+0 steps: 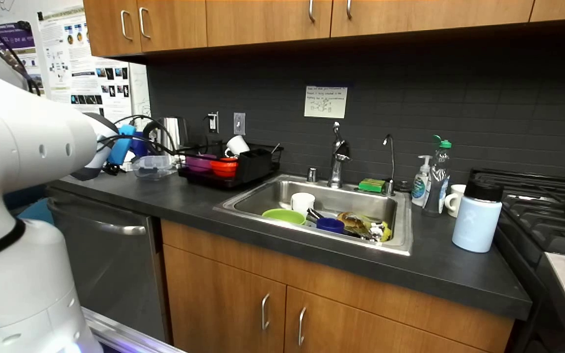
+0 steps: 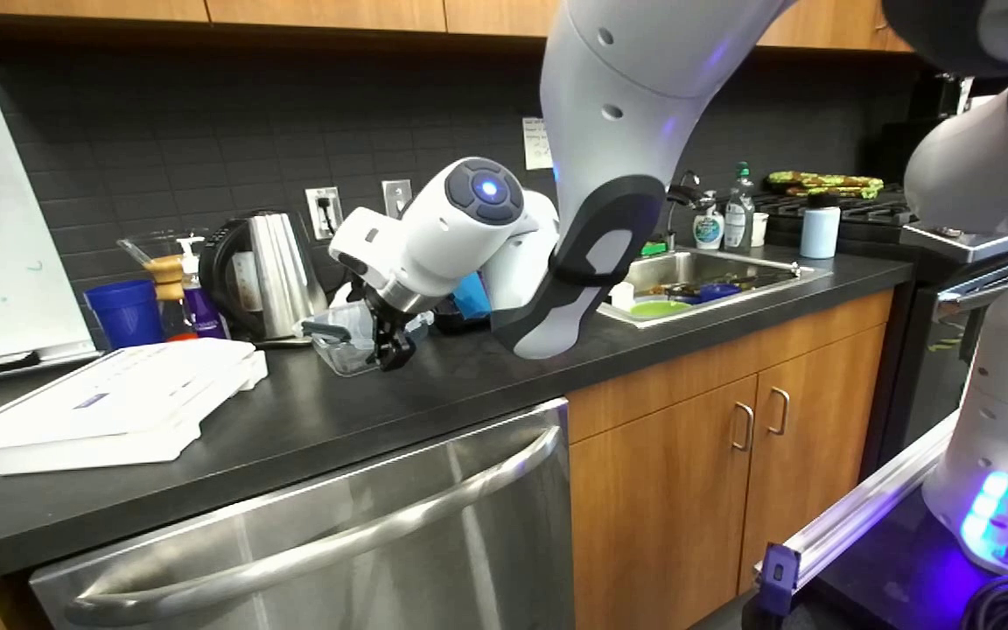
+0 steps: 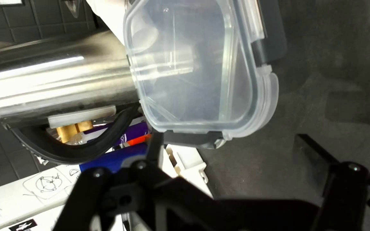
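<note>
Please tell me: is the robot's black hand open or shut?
Open. In the wrist view, the black two-fingered hand has its fingers wide apart, dark counter showing between them.

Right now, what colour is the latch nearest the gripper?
Dark grey latch, clearest in the wrist view.

The counter (image 2: 320, 420) is presenting a dark top. A kettle (image 2: 281, 267) is standing with a tub (image 3: 198, 70) resting near it and a box (image 2: 119, 398) lying close by. A rack (image 1: 199, 179) is sitting between tub and inset sink (image 1: 402, 230). Past the sink, a pump bottle (image 1: 420, 185), green-capped bottle (image 1: 438, 181), mug (image 1: 454, 198) and flask (image 1: 477, 225) are standing upright.
</note>
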You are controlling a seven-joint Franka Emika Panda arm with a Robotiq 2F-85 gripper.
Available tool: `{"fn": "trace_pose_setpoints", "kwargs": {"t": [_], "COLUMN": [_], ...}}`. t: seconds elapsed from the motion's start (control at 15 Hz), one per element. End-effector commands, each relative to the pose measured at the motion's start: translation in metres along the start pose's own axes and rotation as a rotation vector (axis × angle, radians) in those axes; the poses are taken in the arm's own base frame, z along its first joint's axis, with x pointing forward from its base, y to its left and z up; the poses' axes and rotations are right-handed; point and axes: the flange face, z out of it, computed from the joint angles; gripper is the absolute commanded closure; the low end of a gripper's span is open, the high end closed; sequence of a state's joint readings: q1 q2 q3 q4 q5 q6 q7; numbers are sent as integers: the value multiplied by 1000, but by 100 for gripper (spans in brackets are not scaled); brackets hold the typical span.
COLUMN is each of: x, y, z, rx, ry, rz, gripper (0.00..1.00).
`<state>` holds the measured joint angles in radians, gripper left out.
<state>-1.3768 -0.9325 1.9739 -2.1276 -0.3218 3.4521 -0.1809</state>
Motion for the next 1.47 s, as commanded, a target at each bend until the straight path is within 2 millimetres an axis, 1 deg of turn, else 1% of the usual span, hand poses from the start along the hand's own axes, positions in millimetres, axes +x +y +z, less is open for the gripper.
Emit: {"fn": "trace_pose_setpoints", "kwargs": {"t": [0.0, 0.33, 1.0, 1.4], "x": [-5, -6, 2, -7], "y": [0, -7, -4, 2], "z": [8, 16, 28, 39], "rx": [-15, -16, -42, -54], "ry": [-15, -25, -20, -39], "rz": [-23, -53, -123, -180], "gripper": [0, 0, 0, 0]}}
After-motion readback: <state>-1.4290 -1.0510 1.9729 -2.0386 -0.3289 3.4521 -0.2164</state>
